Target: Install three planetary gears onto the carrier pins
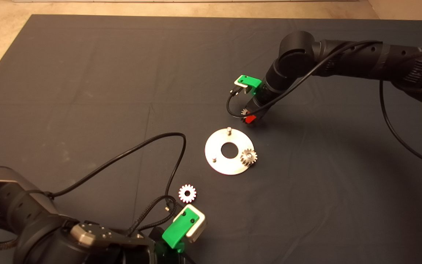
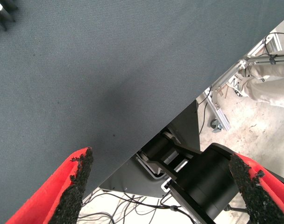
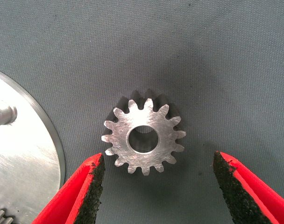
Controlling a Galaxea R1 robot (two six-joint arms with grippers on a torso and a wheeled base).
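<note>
Your right gripper [image 1: 248, 116] hangs over the mat [image 1: 123, 73] just beyond the far right edge of the carrier plate [image 1: 218, 161]. Its red fingers [image 3: 79, 196] are partly open, clasping nothing, and they straddle a loose planetary gear [image 3: 143, 138] that lies flat on the mat between the pads without touching either. In the head view that gear [image 1: 244, 111] shows only as a few teeth beside the fingertips.

The plate lies flat near the middle of the mat. One gear [image 1: 248, 157] already sits on the pin at the plate's right edge. The far pin [image 1: 228, 129] and the near-left pin [image 1: 214, 159] stand bare. A third gear [image 1: 187, 193] lies flat on the mat, to the near left of the plate and apart from it, just beyond your left gripper.

Your left gripper [image 2: 163, 191] waits at the near left edge of the mat. Its fingers [image 2: 76, 186] are released and wide apart with nothing between them. Past the mat's edge, its wrist view shows the robot's base [image 2: 198, 179], floor cables [image 2: 132, 205] and a person's leg [image 2: 273, 84].
</note>
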